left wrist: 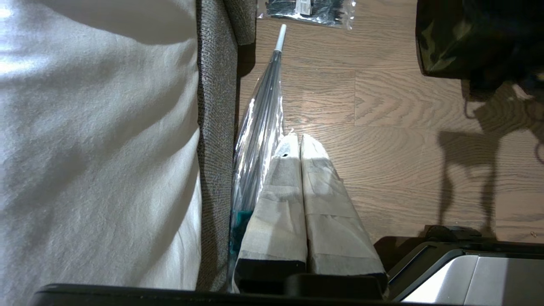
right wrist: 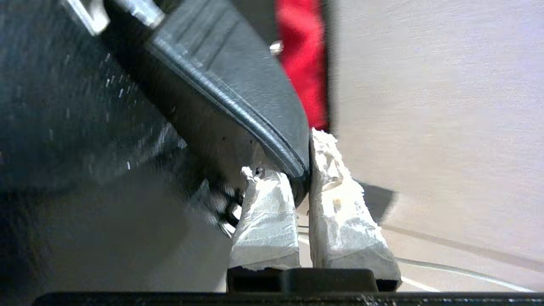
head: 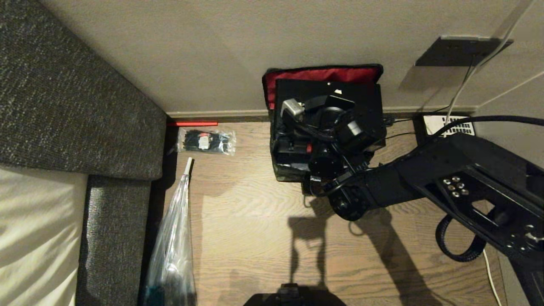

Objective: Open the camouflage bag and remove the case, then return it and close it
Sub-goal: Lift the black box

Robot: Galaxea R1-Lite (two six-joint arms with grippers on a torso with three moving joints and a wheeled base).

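Note:
The camouflage bag (head: 281, 173) stands open on the wooden floor against the wall, its red-lined lid (head: 323, 73) leaning back on the wall. Its camouflage side (left wrist: 442, 46) also shows in the left wrist view. The black case (head: 361, 91) sits over the bag's opening, largely covered by my right arm's wrist (head: 331, 123). My right gripper (right wrist: 302, 170) is shut on a black ridged handle or edge (right wrist: 255, 106) of the case, red lining (right wrist: 304, 63) behind it. My left gripper (left wrist: 299, 138) is shut and empty, parked low beside the sofa.
A grey sofa (head: 76, 106) with a white cushion fills the left. A clear folded umbrella (head: 174, 238) leans along it, and a packet of black ties (head: 207, 141) lies near the wall. A wall plate (head: 459, 51), cables and a white-keyed device (head: 450, 124) are at the right.

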